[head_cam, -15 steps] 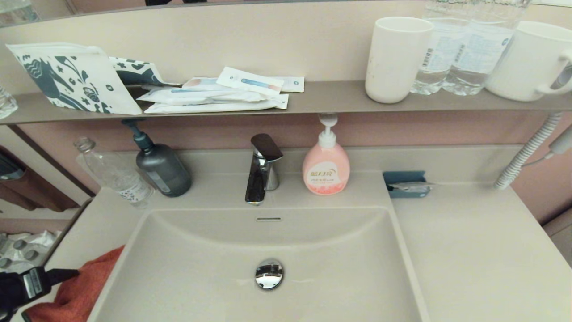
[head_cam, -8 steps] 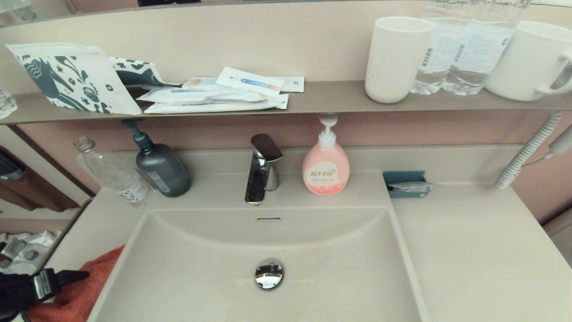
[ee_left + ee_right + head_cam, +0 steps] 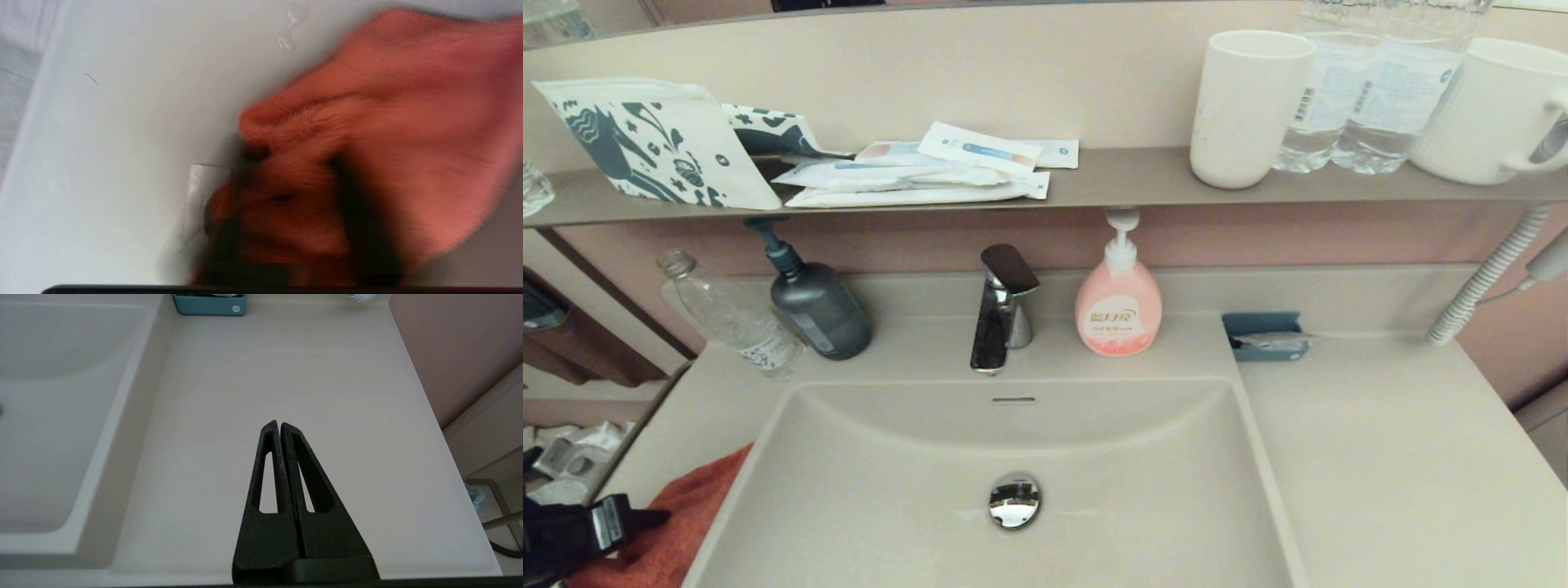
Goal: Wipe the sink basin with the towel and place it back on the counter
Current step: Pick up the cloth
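The orange-red towel [image 3: 698, 510] lies on the counter strip left of the sink basin [image 3: 890, 457], at the near left corner of the head view. My left gripper [image 3: 637, 523] sits low on it, coming in from the left. In the left wrist view the towel [image 3: 388, 102] is bunched between the two dark fingers of the left gripper [image 3: 298, 159], which is shut on the cloth. The basin has nothing in it and its chrome drain plug [image 3: 1014, 500] shows. My right gripper [image 3: 279, 424] hovers shut over the counter [image 3: 286, 375] right of the basin, holding nothing.
Behind the basin stand the tap [image 3: 1001, 314], a pink soap bottle [image 3: 1119, 306], a dark pump bottle [image 3: 817, 306] and a clear bottle [image 3: 731, 318]. A blue tray [image 3: 1264, 335] sits at the back right. The shelf [image 3: 1127, 184] above holds cups, bottles and packets.
My left gripper first edged right over the towel, then dropped down and back to the left. The towel's folds near it have shifted slightly. The right arm has not moved.
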Controlling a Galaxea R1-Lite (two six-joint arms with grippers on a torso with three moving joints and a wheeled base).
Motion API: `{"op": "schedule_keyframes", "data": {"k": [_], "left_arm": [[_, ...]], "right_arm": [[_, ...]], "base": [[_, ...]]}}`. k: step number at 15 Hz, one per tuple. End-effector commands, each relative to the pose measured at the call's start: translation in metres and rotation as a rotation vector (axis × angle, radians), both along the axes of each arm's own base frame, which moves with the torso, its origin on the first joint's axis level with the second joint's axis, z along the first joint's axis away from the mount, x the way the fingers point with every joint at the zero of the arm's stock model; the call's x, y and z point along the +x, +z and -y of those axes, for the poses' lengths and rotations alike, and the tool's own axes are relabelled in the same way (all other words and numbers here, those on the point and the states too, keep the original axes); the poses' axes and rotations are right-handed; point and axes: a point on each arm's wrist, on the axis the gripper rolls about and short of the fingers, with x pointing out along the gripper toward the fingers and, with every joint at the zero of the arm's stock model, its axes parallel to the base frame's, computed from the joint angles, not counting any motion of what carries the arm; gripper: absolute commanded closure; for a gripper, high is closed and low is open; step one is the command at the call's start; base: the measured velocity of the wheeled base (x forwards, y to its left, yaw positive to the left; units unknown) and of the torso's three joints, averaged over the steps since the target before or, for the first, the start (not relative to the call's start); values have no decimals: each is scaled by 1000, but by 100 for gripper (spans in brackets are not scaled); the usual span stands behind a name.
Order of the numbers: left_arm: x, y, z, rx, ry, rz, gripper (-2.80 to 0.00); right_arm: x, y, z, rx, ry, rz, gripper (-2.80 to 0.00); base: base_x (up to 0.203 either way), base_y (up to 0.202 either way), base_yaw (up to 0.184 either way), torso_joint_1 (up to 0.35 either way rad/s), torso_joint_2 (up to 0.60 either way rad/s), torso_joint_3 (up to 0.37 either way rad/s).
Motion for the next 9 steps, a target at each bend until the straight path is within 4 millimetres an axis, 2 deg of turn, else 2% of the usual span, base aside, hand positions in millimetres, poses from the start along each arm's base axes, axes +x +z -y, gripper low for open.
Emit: {"op": "schedule_keyframes", "data": {"k": [1, 3, 9], "left_arm": [[0, 1, 0, 3, -3, 4, 0], [0, 4, 0, 14, -3, 14, 0], [-4, 35, -2, 123, -2, 94, 0]], "right_arm": [[0, 0, 0, -1, 1, -2, 0], [0, 0, 0, -1, 1, -2, 0], [0, 0, 0, -1, 1, -2, 0]], "base": [[0, 0, 0, 0, 0, 0], [0, 0, 0, 0, 0, 0], [0, 0, 0, 0, 0, 0]]}}
